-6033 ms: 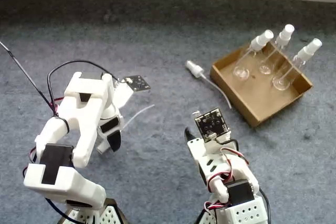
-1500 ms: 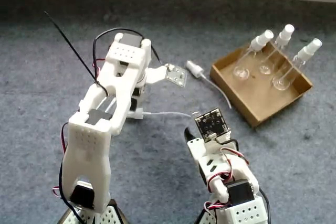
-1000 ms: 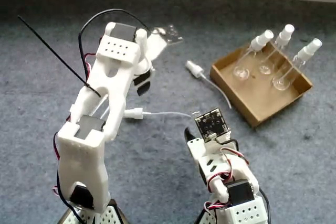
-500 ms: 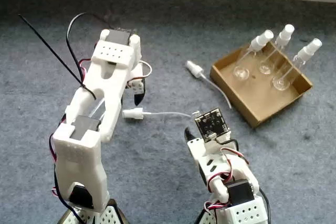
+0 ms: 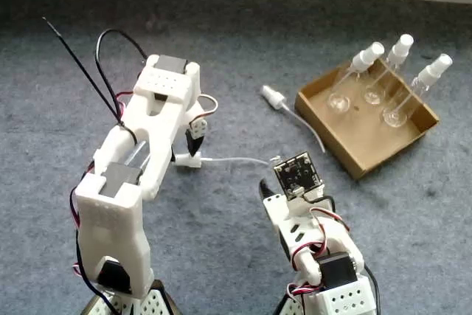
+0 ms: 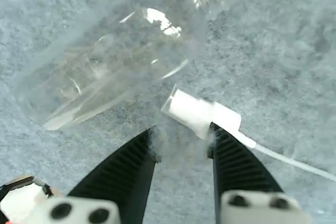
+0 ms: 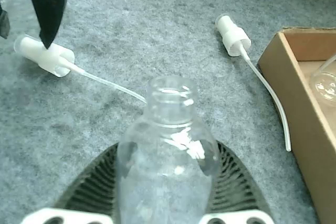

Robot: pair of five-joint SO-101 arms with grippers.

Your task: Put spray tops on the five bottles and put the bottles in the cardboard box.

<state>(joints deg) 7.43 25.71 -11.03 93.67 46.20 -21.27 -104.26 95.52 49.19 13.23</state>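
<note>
where the left gripper's fingers stand: the left gripper [image 6: 182, 139] points down at the carpet [image 5: 221, 49], its black fingers [image 6: 131, 166] apart, one on each side of a white spray top [image 6: 199, 115]; whether they touch it cannot be told.
spray top: lies on its side on the carpet between those fingertips, and its thin dip tube [image 5: 236, 160] runs flat across the carpet toward the right gripper.
lying bottle: a clear lying bottle [image 6: 110, 72] rests on its side on the carpet just beside the spray top, its threaded neck bare.
left arm: the left arm [image 5: 140, 160] stretches out low over the carpet, with black cables looping above it.
right gripper: the right gripper [image 7: 168, 153] has its fingers clamped round the body of a clear uncapped bottle [image 7: 170, 129].
uncapped bottle: held clear of the carpet, open mouth pointing away from the wrist, near the end of the dip tube.
right arm: the right arm [image 5: 310, 234] is folded close to its base, well apart from the box.
second spray top: a second spray top [image 7: 233, 34] lies on the carpet near the box, its tube curving alongside the box wall.
cardboard box: the cardboard box [image 5: 361, 138] sits open on the carpet on the right arm's side.
capped bottles: three capped bottles [image 5: 352, 79] with white spray tops are inside the box, along its far side.
</note>
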